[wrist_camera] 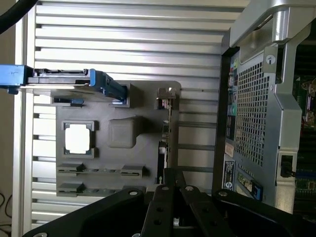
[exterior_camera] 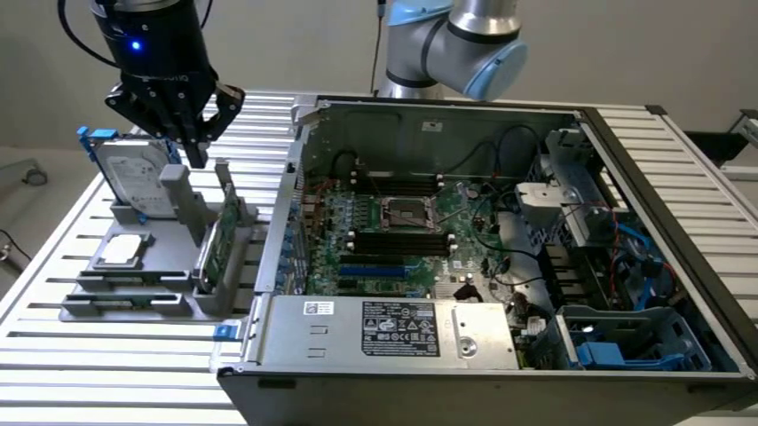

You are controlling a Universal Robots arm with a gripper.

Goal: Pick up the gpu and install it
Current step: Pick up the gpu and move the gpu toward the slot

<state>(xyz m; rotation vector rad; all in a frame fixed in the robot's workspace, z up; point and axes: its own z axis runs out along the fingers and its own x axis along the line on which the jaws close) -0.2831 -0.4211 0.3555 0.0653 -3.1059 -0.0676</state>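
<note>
**A:** Where is the gpu, and how close is the arm to it?

**B:** The gpu (exterior_camera: 225, 232) stands on edge in the grey holder (exterior_camera: 142, 293), left of centre in the exterior view, just beside the open computer case (exterior_camera: 498, 355). The gripper (exterior_camera: 195, 158) hangs in the upper left of that frame, above the holder and clear of the card. It is nearer to the gpu than to the hard drive (exterior_camera: 133, 182) in its blue frame.

**A:** And the jaws?

**B:** They are drawn in to a narrow point and hold nothing. I can't be sure from this angle that the tips actually meet.

**A:** So the step in hand is the approach. What makes it go well?

**B:** Alignment first. In the wrist view the gpu (wrist_camera: 167, 133) shows edge-on as a thin strip, running almost straight out from the gripper (wrist_camera: 171, 173), so the heading already looks about right. I'd say the jaws need to be wide before any descent, or they would land on the card's top edge instead of straddling it.

**A:** Any hazards?

**B:** The hard drive and the holder's upright post (exterior_camera: 176, 191) crowd that side, and the case wall is close on the other. A straight vertical approach over the slatted surface (exterior_camera: 106, 373), gripping the board's flat faces, seems safest.
</note>
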